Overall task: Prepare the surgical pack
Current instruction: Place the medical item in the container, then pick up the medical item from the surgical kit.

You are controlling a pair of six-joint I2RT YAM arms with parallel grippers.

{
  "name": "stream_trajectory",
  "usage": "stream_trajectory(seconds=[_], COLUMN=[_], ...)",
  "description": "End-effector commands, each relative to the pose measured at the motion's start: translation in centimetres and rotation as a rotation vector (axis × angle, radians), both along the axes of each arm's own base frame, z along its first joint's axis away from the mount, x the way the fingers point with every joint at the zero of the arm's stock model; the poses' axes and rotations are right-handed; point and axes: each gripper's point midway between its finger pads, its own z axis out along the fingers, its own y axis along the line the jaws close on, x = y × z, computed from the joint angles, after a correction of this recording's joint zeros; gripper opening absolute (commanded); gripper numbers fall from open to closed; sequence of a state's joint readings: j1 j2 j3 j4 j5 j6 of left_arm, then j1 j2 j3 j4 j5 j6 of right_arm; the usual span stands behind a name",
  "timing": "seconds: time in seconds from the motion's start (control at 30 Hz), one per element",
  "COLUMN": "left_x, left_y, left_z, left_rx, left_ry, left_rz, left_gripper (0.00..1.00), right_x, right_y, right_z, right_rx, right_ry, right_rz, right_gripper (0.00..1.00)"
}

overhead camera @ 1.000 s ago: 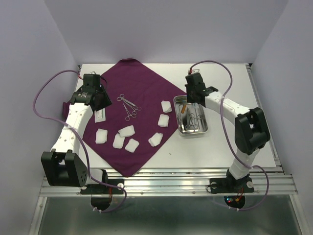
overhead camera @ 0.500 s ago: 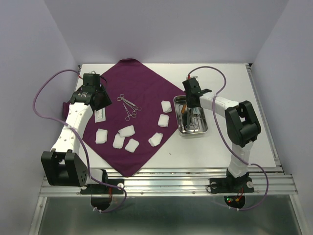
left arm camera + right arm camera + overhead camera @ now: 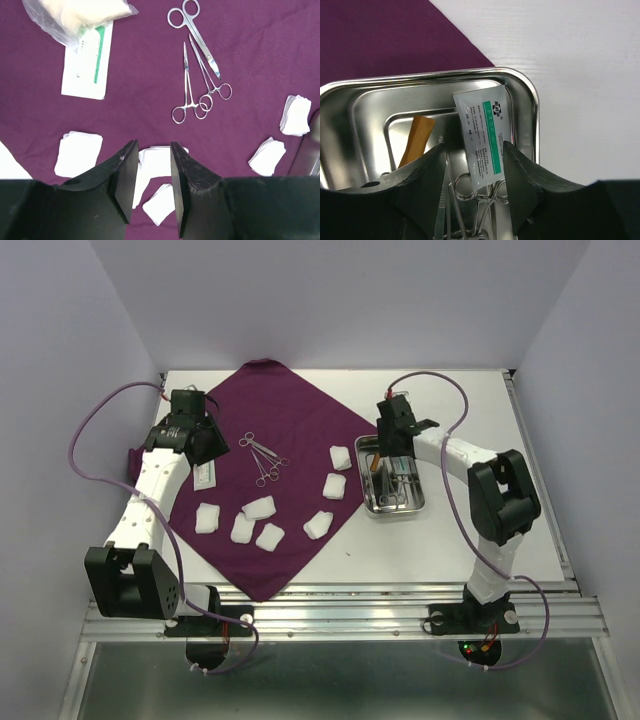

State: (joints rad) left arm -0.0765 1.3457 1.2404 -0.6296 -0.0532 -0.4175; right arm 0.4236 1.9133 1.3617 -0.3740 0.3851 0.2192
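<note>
**Steel tray** (image 3: 372,508), right of centre in the top view, on the white table (image 3: 470,400), touching the right corner of the purple cloth (image 3: 290,420).
- Contents: white-and-green sachet (image 3: 482,140), propped at a slant; tan strip (image 3: 416,140); ring-handled instruments (image 3: 470,192), partly hidden.

**Right gripper** (image 3: 473,150): over the tray, jaws well parted, sachet between them, no grip evident.

**Purple cloth**, centre-left.
- Holds: seven gauze pads (image 3: 258,508), loose; scissors (image 3: 192,30); two forceps (image 3: 192,92).
- Also, upper left of the left wrist view: clear bag (image 3: 75,17) and flat packet (image 3: 87,62).

**Left gripper** (image 3: 152,147): above the cloth, jaws narrowly apart, empty.
</note>
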Motion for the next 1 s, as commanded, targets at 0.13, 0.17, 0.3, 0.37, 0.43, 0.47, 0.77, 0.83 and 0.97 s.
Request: stream_trajectory(seconds=[0.13, 0.17, 0.3, 0.37, 0.43, 0.47, 0.77, 0.83, 0.97], left_x=[0.6, 0.5, 0.0, -0.3, -0.4, -0.3, 0.3, 0.6, 1.5], left_y=[0.2, 0.4, 1.9, 2.9, 3.7, 4.1, 4.6, 4.0, 3.9], left_z=[-0.6, -0.9, -2.3, -3.3, -3.9, -4.6, -9.0, -9.3, -9.5], left_rx=[0.007, 0.017, 0.084, 0.124, 0.15, 0.176, 0.222, 0.213, 0.234], left_ry=[-0.003, 0.006, 0.049, 0.079, 0.1, 0.12, 0.253, 0.261, 0.264], left_rz=[0.015, 0.021, 0.073, 0.109, 0.133, 0.143, 0.153, 0.137, 0.132], left_gripper=[0.43, 0.43, 0.43, 0.43, 0.43, 0.43, 0.46, 0.51, 0.63], right_x=[-0.6, -1.0, -2.6, -3.7, -4.5, -4.7, -6.5, -6.8, -7.5], right_y=[1.9, 2.3, 2.4, 2.9, 3.4, 3.4, 4.0, 4.1, 4.4], right_z=[9.2, 10.0, 9.8, 9.9, 10.4, 10.4, 10.2, 9.8, 8.9], right_rx=[0.21, 0.246, 0.299, 0.322, 0.35, 0.356, 0.404, 0.411, 0.408], right_ry=[-0.166, -0.173, -0.157, -0.15, -0.154, -0.154, -0.136, -0.123, -0.096], right_rz=[0.039, 0.044, 0.042, 0.058, 0.069, 0.068, 0.092, 0.101, 0.117], right_gripper=[0.55, 0.54, 0.54, 0.54, 0.53, 0.54, 0.56, 0.57, 0.58])
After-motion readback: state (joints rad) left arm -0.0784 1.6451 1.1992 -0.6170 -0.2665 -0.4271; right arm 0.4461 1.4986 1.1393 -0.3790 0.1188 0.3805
